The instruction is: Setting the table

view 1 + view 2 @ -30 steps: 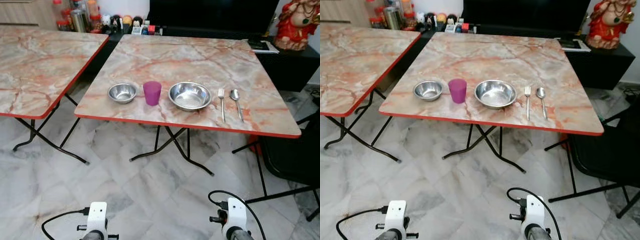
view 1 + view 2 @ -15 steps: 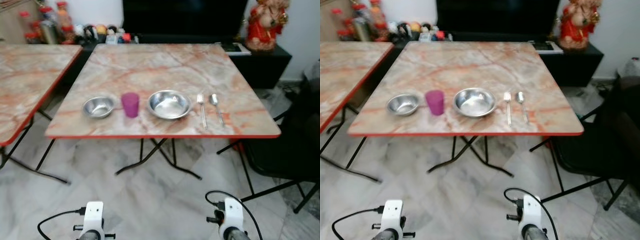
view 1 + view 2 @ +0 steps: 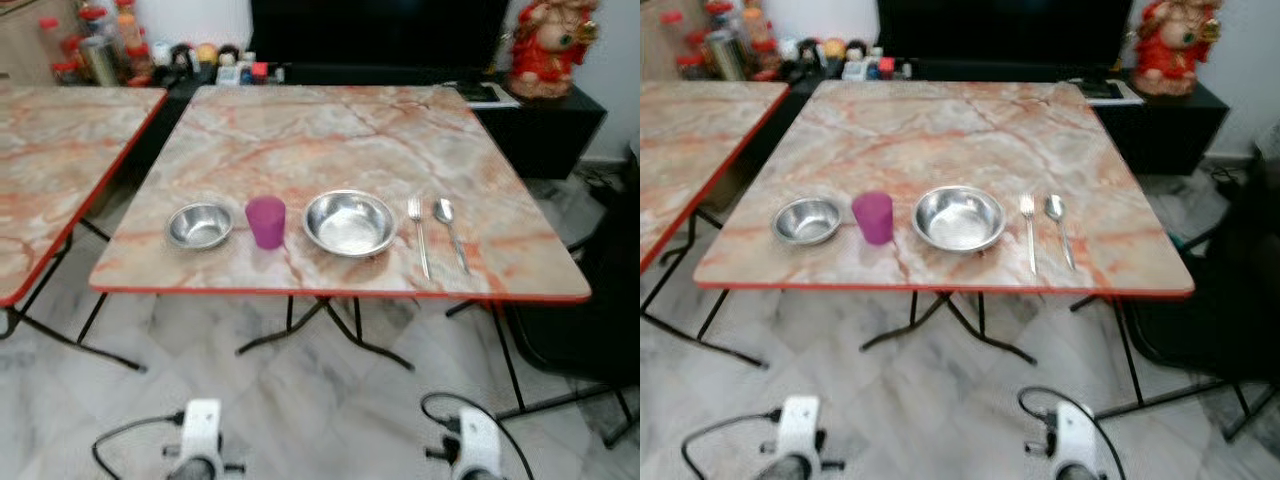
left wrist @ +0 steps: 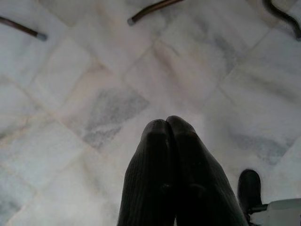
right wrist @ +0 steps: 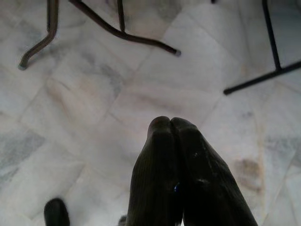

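Observation:
A marble-topped table [image 3: 340, 130] with a red edge stands in front of me. Along its near edge lie, from left to right, a small steel bowl [image 3: 199, 224], a purple cup [image 3: 266, 221], a larger steel bowl [image 3: 349, 222], a fork [image 3: 418, 234] and a spoon [image 3: 448, 229]. Both arms hang low over the floor, well short of the table. My left gripper [image 4: 167, 123] is shut with nothing in it, pointing at the marble floor. My right gripper [image 5: 170, 122] is shut and empty too, above the floor near the table legs [image 5: 99, 21].
A second marble table [image 3: 60, 160] stands to the left with a gap between the two. A black chair [image 3: 590, 320] sits at the right. Behind the table is a dark cabinet [image 3: 540, 120] with a red figurine [image 3: 545, 45], and jars [image 3: 95, 50] at the back left.
The camera has shifted: the table now sits slightly lower and more to the right in the picture. The items on it have not moved. Both arms still hang low.

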Available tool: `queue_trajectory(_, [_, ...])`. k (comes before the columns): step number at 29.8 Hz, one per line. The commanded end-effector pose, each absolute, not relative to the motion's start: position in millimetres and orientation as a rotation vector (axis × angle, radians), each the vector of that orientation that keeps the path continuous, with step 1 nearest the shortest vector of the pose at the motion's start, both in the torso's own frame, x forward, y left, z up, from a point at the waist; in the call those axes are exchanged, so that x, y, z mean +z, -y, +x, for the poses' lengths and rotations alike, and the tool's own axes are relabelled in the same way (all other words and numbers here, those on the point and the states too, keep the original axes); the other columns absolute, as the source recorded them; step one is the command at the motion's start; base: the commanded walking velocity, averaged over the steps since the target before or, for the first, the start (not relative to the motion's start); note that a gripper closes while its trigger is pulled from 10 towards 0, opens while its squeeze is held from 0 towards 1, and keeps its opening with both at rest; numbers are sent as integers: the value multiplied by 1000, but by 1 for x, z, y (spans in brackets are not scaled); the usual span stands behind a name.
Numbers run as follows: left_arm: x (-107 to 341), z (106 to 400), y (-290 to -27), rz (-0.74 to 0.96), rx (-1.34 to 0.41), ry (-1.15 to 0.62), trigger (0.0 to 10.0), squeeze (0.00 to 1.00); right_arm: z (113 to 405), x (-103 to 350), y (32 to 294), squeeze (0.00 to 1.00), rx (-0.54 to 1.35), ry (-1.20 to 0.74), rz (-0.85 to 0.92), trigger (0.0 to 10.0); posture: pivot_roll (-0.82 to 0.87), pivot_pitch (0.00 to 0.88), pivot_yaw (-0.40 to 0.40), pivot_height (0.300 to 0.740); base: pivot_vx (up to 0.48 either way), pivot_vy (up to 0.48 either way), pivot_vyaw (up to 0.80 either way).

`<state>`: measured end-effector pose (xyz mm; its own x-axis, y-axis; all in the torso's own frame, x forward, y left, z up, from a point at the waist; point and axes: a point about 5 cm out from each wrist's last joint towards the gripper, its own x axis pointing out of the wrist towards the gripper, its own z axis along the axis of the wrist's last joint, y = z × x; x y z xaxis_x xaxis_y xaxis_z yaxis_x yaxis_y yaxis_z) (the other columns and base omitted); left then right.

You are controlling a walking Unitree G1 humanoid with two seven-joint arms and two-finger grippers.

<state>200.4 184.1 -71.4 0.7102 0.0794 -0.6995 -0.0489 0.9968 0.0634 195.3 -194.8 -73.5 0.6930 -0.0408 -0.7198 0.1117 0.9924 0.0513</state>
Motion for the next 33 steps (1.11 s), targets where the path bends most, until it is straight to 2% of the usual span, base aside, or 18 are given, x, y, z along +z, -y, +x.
queue_trajectory(1, [-73, 198, -184, 38, 75, -793, 10000, 0, 191, -76, 197, 0, -92, -812, 94, 10000, -42, 45, -44, 740, 319, 0, 0])
queue_trajectory(9, [-73, 199, -185, 46, 80, -791, 10000, 0, 191, -76, 196, 0, -88, -817, 93, 10000, -41, 44, -43, 740, 306, 0, 0])
queue_trajectory(29, [-66, 205, -186, 65, 72, -713, 10000, 0, 188, -77, 192, 0, -88, -821, 102, 10000, -32, 40, -37, 740, 0, 0, 0])
queue_trajectory(33, [-67, 204, -186, 71, 72, -720, 10000, 0, 188, -78, 191, 0, -85, -825, 101, 10000, -33, 41, -36, 740, 0, -343, 0])
